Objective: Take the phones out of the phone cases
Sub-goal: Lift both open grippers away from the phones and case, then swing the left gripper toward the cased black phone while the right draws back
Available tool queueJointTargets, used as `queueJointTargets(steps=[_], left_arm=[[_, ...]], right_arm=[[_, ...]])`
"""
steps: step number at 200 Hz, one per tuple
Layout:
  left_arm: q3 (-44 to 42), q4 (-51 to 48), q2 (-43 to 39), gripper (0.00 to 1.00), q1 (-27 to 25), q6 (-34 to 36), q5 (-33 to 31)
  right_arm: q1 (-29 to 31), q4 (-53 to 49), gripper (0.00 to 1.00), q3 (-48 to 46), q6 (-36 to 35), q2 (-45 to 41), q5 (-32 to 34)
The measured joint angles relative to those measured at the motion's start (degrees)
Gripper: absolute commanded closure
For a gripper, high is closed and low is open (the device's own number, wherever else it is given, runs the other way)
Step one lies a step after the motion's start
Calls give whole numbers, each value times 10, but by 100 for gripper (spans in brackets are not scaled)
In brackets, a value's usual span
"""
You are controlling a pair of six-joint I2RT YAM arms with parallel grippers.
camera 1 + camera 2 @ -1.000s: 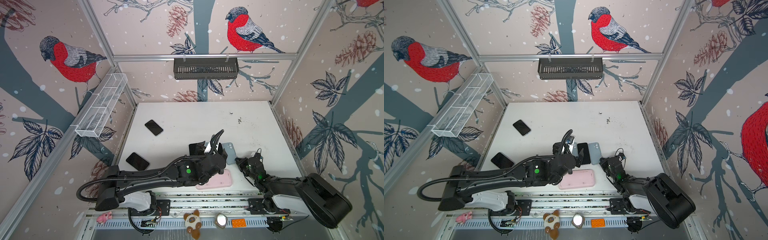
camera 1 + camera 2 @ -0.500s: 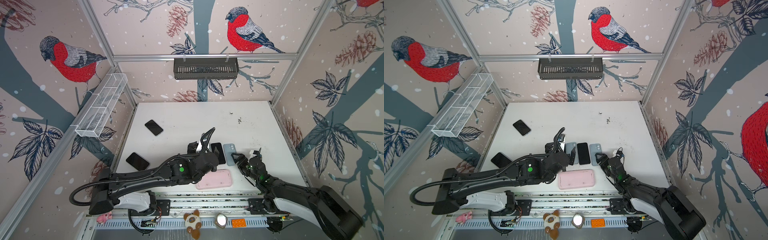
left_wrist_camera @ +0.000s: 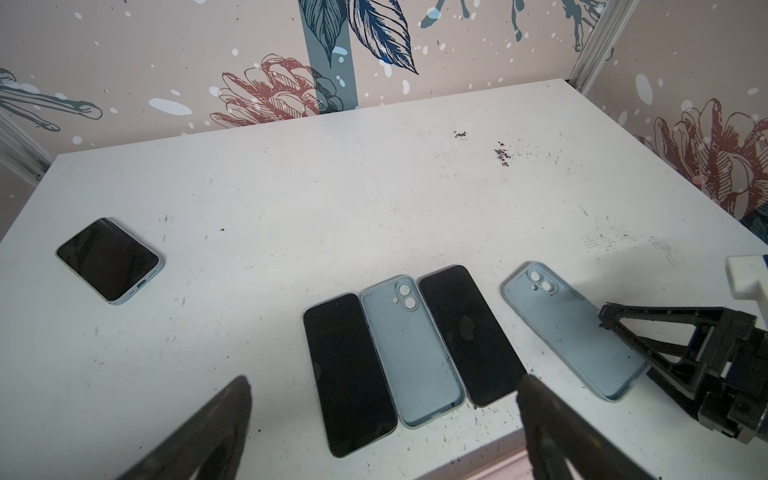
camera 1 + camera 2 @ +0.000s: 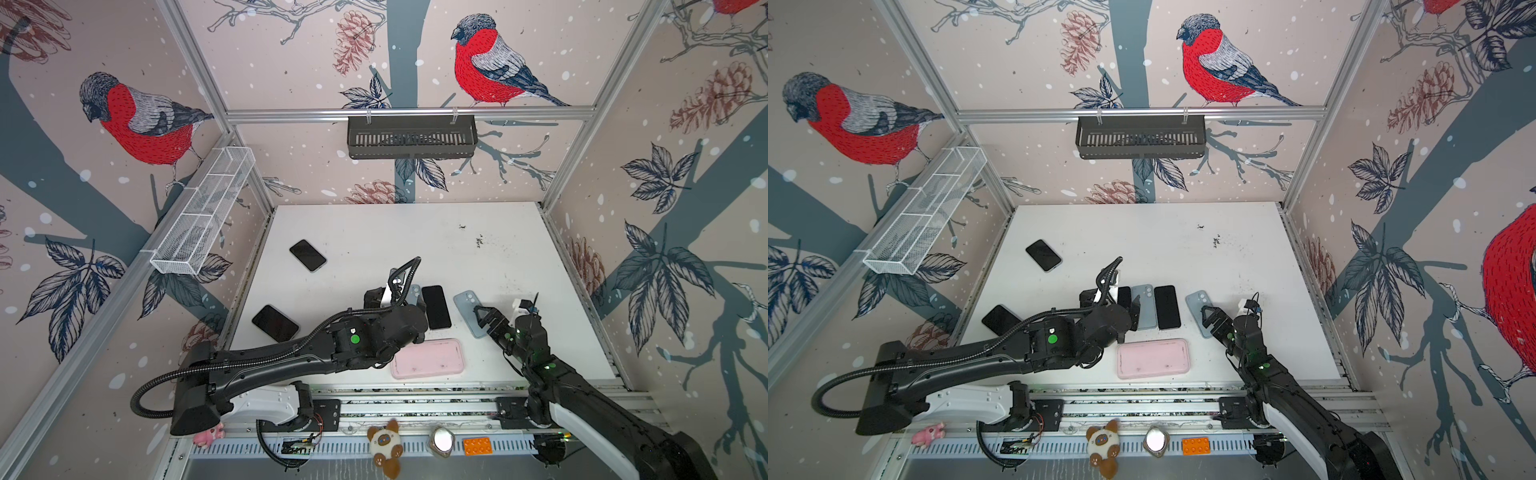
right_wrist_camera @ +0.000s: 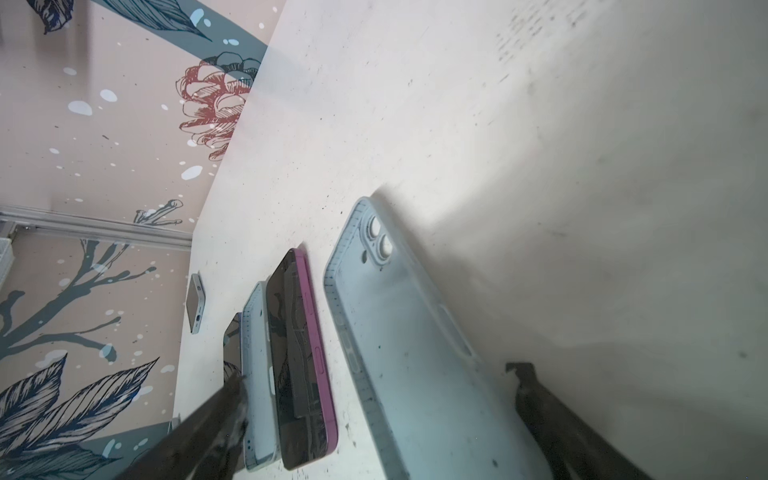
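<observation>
Right gripper (image 4: 483,321) stands with jaws spread at the near end of an empty light-blue phone case (image 4: 465,305) on the table (image 4: 374,232). Left of it lies the bare phone (image 4: 436,306), then a second case (image 3: 409,345), also empty. The left gripper (image 3: 384,384) gapes too, holding nothing.

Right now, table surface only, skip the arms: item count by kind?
Phones, screen up: 4
Empty light-blue cases: 2
Pink tray: 1
Total: 7
</observation>
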Motion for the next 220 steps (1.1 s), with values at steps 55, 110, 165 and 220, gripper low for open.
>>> queueJointTargets(steps=[55,110,165,220], left_arm=[[-2,0,5,2,2,-2,7],[-9,0,-1,2,2,-6,11],[-10,0,-2,2,2,-6,11],[-22,-2,-15,2,2,-12,11]], right_arm=[[34,65,0,61,-5,147,-93],[42,-12,0,123,-30,158,-83],[31,-125,0,191,-127,221,-35],[28,-177,0,198,-171,197,9]])
